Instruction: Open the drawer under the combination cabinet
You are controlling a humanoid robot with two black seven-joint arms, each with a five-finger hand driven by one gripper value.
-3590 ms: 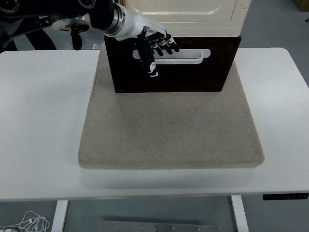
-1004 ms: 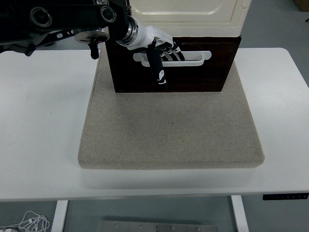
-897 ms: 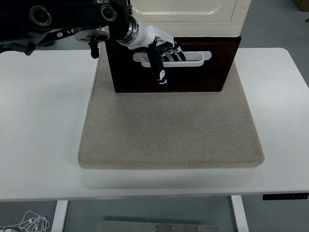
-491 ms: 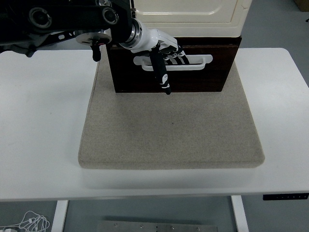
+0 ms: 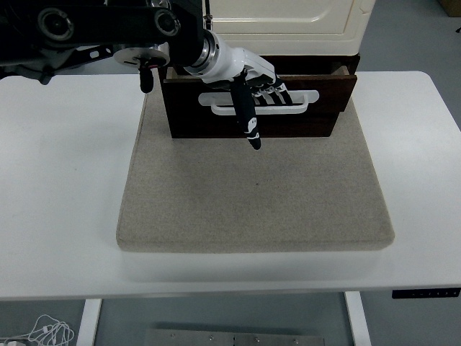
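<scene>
Drawer (image 5: 302, 115) under cream cabinet (image 5: 281, 16) partly out, left hand (image 5: 248, 79) hooked, fingers straight, through white handle (image 5: 263, 102); further pulling toward near edge left.

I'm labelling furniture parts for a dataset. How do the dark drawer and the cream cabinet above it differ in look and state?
The drawer is dark brown wood; the cabinet is glossy cream. The drawer carries a white handle, hooked by the left hand; no handle shows on the cabinet's visible part. The drawer sits pulled slightly forward, a gap showing behind its front; the cabinet door looks shut. Both belong to one unit on the beige mat.
</scene>
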